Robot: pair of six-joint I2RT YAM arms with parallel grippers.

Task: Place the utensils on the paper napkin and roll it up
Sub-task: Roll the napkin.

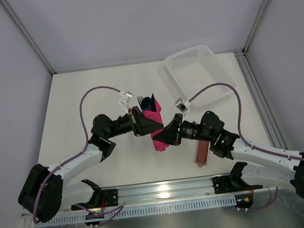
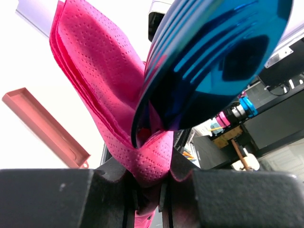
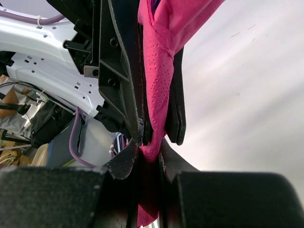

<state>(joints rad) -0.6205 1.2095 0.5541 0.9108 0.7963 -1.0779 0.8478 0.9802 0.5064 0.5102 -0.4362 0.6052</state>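
Napkin (image 1: 156, 125) at mid-table (image 1: 84, 88), between the two arms. It is magenta, dimpled paper, creased and doubled into several layers around the utensils (image 1: 146, 100).

Utensils are glossy blue, with their ends sticking out of the napkin's far end. The spoon (image 2: 213, 61) bowl looms large in the upper right of the left wrist view.

Left gripper (image 2: 149, 187) is pinched tight on a fold of napkin, a small gap between the fingers. Right gripper (image 3: 151, 159) is likewise clamped on the napkin's near end, right up against the left's fingers.

Sleeve (image 1: 201, 153) lies flat by the right arm. Basket (image 1: 199, 71) sits far right.
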